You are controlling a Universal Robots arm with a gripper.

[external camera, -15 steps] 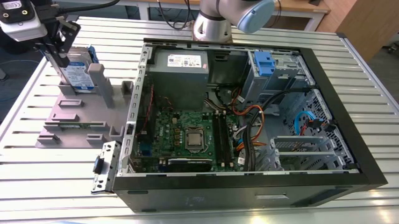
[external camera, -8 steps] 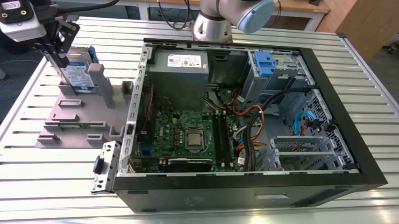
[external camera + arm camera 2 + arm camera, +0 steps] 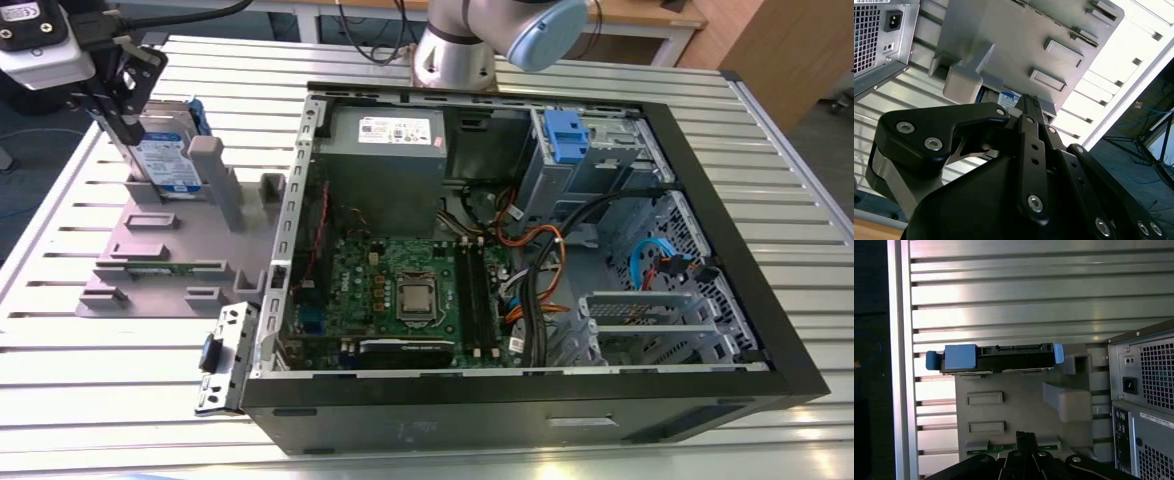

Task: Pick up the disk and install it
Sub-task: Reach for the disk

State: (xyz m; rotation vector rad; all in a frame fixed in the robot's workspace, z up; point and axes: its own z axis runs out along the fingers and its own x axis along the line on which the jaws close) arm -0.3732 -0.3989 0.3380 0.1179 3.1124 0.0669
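The disk [image 3: 170, 165] stands on edge in a slot of the grey stand [image 3: 140, 248], framed by its blue bracket. The gripper [image 3: 130, 128] hangs over the stand, just in front of the disk, holding nothing. The exterior view leaves its jaws hard to judge, but in both wrist views they seem pressed together. The first wrist view shows the disk's top edge, while the second wrist view shows a bit of its label beyond one of the stand's posts.

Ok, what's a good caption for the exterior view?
The gripper hovers beside the disk standing in its grey stand, next to an open computer case.
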